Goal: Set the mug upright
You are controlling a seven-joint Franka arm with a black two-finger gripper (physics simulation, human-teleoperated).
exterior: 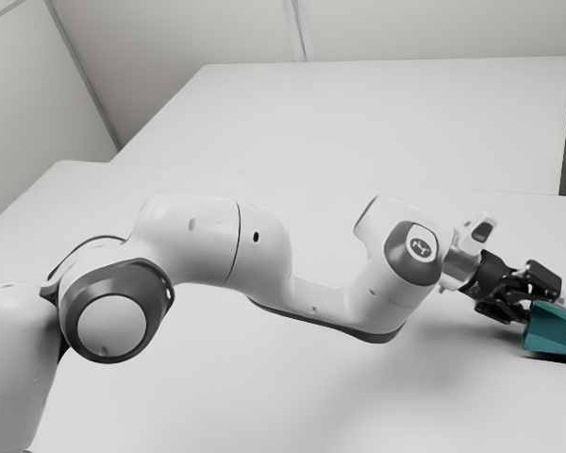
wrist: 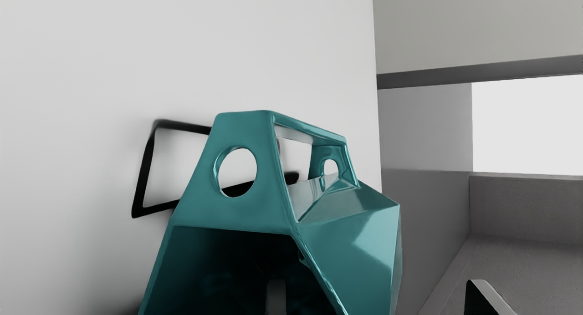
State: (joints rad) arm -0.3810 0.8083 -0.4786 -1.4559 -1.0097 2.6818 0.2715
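Note:
At the exterior view's right edge is my gripper [exterior: 540, 300], beside the open end of the teal mug [exterior: 555, 330], which the picture's edge cuts off. The angular mug [wrist: 360, 246] lies tipped on its side, its dark mouth facing my hand. Its handle, with round holes, shows beyond the mouth in the wrist view. My gripper [wrist: 381, 299] stands open across one wall of the mug: one finger [wrist: 276, 299] reaches into the mouth, the other [wrist: 489, 299] is outside with a gap to the wall. The mug rests on the table.
The white table [exterior: 264, 387] stretches under the arm, and a second pale surface [exterior: 377, 113] lies behind it. Walls rise at the back. Past the table's edge, the wrist view shows a grey recess [wrist: 524, 210]. Behind the mug's handle is a black four-sided outline on the table [wrist: 68, 124].

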